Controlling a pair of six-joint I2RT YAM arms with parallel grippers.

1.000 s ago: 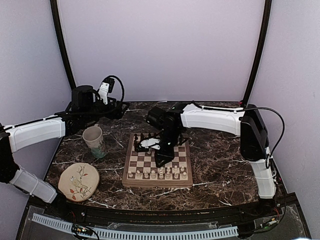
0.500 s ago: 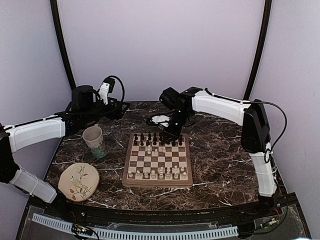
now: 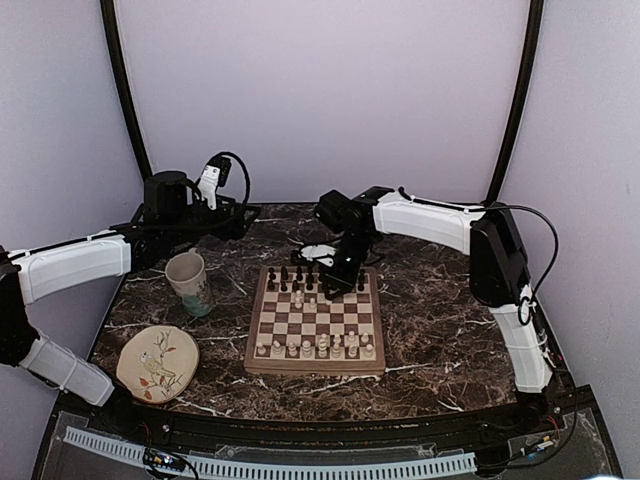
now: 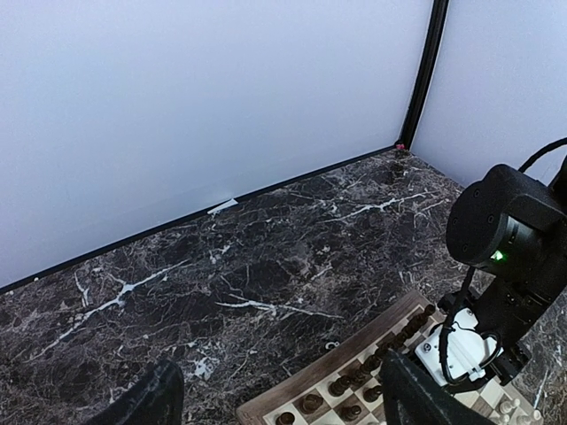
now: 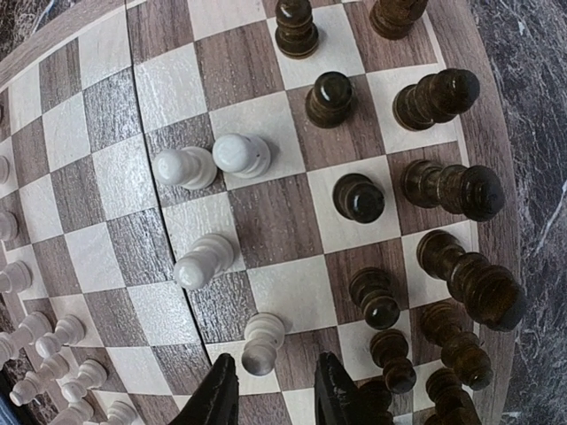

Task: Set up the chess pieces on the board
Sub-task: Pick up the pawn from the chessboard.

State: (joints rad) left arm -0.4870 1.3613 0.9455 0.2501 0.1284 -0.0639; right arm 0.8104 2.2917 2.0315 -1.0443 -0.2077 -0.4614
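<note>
The right gripper (image 5: 270,390) holds its fingers (image 5: 217,398) slightly parted and empty. The tips point down just short of a cream pawn (image 5: 261,341), one of four strays (image 5: 204,261) in the middle squares, so it looks lined up to pinch that pawn. The board (image 3: 262,362) lies mid-table (image 3: 430,320), with dark pieces (image 5: 443,186) crowding its far rows and cream pieces (image 3: 315,346) lining its near edge, where the strays likely belong. The left gripper (image 4: 279,390) hangs over the table's far left corner with its fingers (image 4: 146,398) spread wide on nothing, apparently kept clear of the other arm.
</note>
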